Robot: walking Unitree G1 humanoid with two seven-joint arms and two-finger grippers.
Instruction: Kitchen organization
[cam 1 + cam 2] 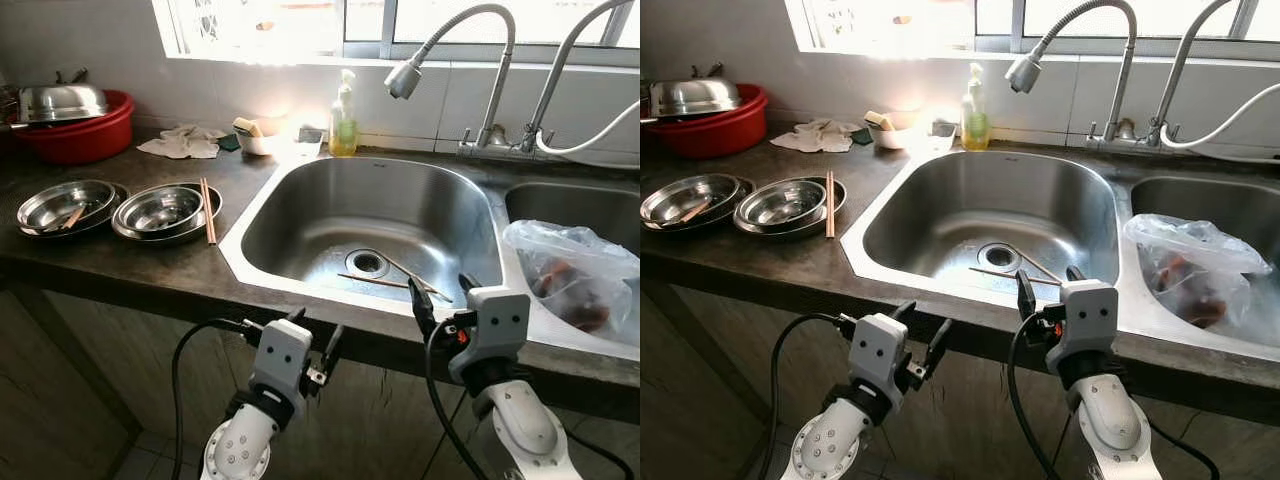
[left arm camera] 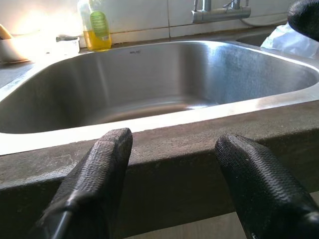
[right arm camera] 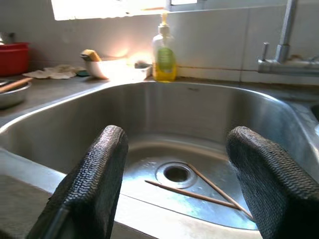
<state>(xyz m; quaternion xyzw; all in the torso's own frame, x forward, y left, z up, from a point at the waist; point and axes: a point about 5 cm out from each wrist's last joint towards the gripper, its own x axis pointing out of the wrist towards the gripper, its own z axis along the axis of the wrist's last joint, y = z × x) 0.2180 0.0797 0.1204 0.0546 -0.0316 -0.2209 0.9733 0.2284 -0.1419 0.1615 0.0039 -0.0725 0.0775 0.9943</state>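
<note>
Below, two chopsticks (image 3: 199, 191) lie in the sink (image 1: 300, 215).

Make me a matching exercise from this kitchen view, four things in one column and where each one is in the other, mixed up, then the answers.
Things
1. chopsticks
2. soap bottle
3. plastic bag
4. red basin

Places
A. back left of the counter, with a steel lid on it
B. at the bottom of the sink, by the drain
C. on the ledge behind the sink, below the window
D. in the right-hand basin

Pairs: 1-B, 2-C, 3-D, 4-A
</note>
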